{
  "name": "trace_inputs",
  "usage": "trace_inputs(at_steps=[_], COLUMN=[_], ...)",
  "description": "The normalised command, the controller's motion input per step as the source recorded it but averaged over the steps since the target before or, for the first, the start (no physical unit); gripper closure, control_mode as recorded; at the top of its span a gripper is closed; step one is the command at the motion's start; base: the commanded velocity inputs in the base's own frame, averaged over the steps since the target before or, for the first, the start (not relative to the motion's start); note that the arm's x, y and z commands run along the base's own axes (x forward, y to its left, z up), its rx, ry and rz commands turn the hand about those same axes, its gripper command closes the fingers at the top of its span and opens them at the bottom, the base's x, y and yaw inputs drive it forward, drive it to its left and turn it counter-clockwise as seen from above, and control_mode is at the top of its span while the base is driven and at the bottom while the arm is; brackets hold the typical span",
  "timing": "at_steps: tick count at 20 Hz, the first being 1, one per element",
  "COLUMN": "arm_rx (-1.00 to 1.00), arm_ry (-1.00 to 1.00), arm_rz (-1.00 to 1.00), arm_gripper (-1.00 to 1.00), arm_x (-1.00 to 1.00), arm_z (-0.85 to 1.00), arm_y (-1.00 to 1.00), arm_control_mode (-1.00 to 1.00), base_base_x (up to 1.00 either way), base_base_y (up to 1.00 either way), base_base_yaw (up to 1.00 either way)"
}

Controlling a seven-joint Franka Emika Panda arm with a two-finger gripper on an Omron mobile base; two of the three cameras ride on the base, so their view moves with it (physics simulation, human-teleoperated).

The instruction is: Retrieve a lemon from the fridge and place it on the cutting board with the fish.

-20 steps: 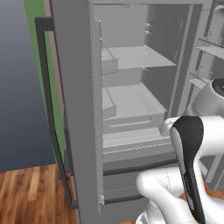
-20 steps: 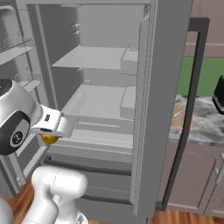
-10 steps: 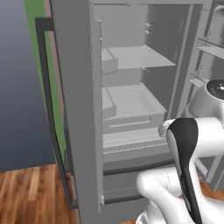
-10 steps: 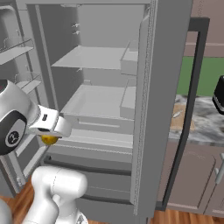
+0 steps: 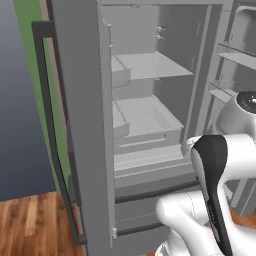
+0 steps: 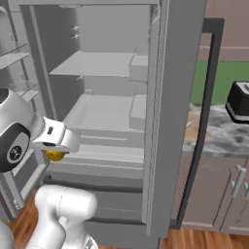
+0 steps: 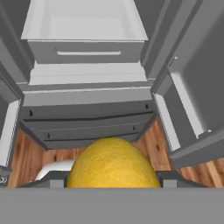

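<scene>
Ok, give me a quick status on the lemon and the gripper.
Gripper shut on lemon. Lemon out of the fridge, held in front of its open doors. Nothing blocking it.

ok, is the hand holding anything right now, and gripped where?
Yes: the small round yellow lemon sits in the hand, pinched across its middle, out in front of the open grey fridge.

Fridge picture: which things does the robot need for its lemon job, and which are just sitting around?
For the job:
- lemon, held in the claw
- fridge, doors open
- cutting board, partly seen on the counter behind the fridge door

Just sitting around:
- black toaster on the counter
- brown cabinets under the counter
</scene>
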Motion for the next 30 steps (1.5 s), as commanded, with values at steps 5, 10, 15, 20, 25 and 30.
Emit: trace_inputs(at_steps=[5,10,15,20,25,30], arm_rx=[0.00,0.00,0.00,0.00,0.00,0.00], arm_ry=[0.00,0.00,0.00,0.00,0.00,0.00], arm_rz=[0.00,0.00,0.00,0.00,0.00,0.00], arm_gripper=[1.00,1.00,1.00,1.00,1.00,1.00], arm_x=[0.00,0.00,0.00,0.00,0.00,0.00], arm_z=[0.00,0.00,0.00,0.00,0.00,0.00], arm_y=[0.00,0.00,0.00,0.00,0.00,0.00], arm_control_mode=[1.00,1.00,1.00,1.00,1.00,1.00], base_base_x=[-0.27,-0.64,-0.78,-0.68,-0.33,-0.42], base_base_y=[0.35,0.32,0.16,-0.09,-0.24,-0.58], base_base_yaw=[-0.48,-0.62,-0.68,-0.72,-0.79,-0.69])
